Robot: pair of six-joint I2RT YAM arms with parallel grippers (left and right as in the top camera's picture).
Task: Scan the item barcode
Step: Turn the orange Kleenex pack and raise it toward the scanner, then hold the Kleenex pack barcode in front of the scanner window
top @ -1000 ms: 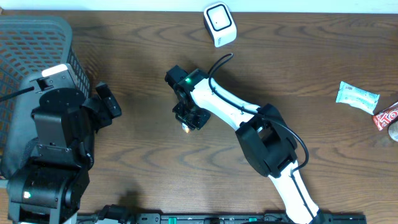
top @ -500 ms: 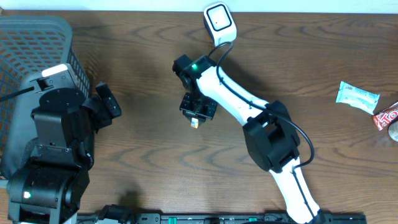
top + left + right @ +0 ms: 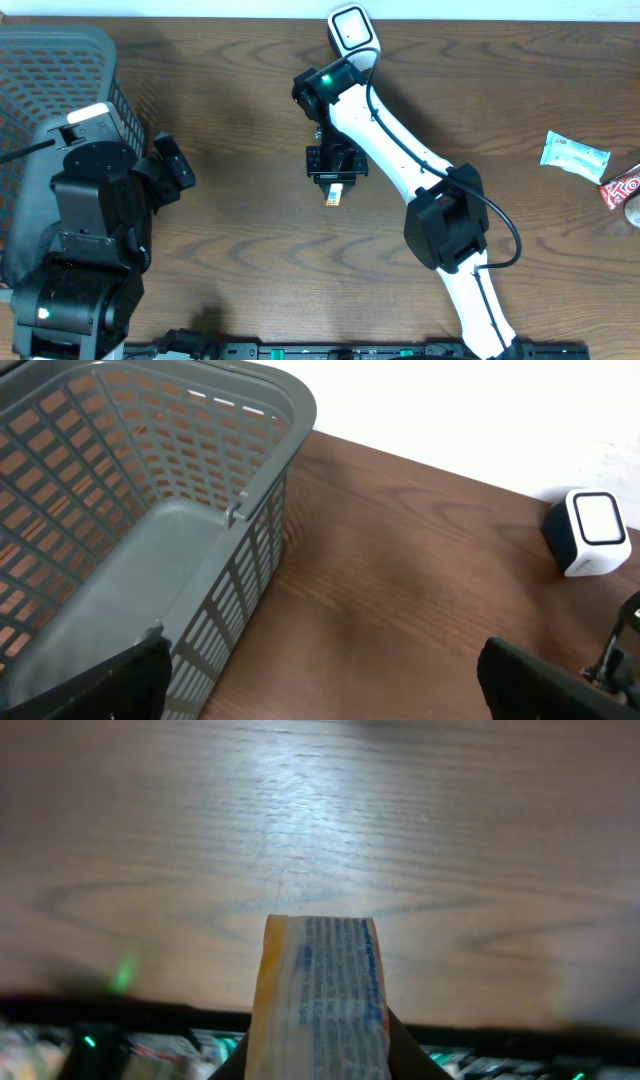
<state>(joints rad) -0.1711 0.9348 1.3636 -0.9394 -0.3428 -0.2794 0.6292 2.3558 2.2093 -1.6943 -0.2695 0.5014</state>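
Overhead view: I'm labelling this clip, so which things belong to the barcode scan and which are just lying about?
In the job: the orange packet, gripped in the right claw; the white scanner beyond it.
Lying about: the grey basket on the left; the pale packet and the red wrapper at the right edge.

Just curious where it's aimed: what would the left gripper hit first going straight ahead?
The left gripper would probably meet bare table first, between basket and scanner; depth is unclear.
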